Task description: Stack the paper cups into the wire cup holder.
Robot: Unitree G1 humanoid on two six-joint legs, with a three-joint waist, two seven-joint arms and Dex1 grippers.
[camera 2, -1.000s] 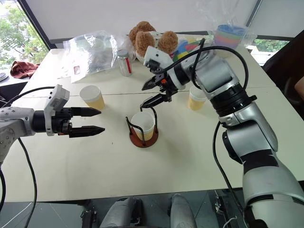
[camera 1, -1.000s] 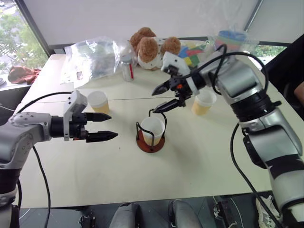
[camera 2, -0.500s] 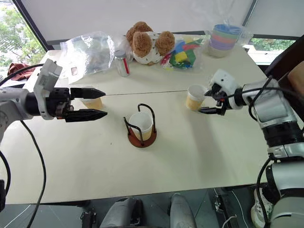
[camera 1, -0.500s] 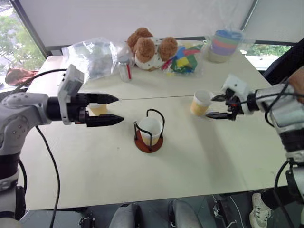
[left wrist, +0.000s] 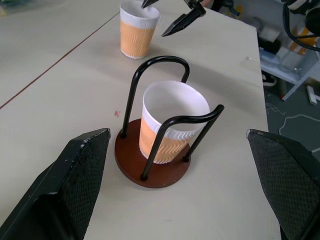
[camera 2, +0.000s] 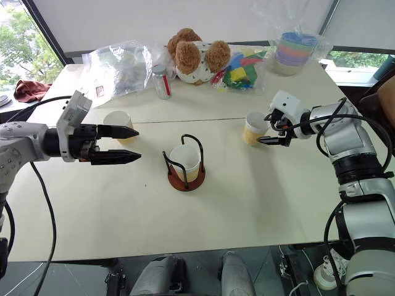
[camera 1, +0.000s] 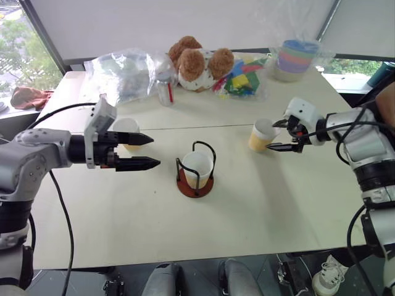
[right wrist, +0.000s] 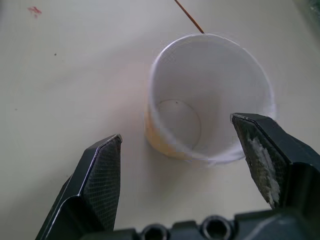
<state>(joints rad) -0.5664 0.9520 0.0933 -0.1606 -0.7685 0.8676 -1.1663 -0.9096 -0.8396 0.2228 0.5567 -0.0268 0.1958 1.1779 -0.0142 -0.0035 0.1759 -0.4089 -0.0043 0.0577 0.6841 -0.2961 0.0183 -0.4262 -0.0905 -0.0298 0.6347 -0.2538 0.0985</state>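
The left arm reaches in from the tabletop's left edge, its forearm nearly level, and the left gripper points toward the tabletop's middle with its jaws spread wide and nothing between them. The right arm bends in from the right edge, and the right gripper angles downward, jaws parted, above the tabletop's right half.

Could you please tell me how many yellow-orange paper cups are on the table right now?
3: one cup inside the wire holder, one by the right pincer, one behind the left pincer.
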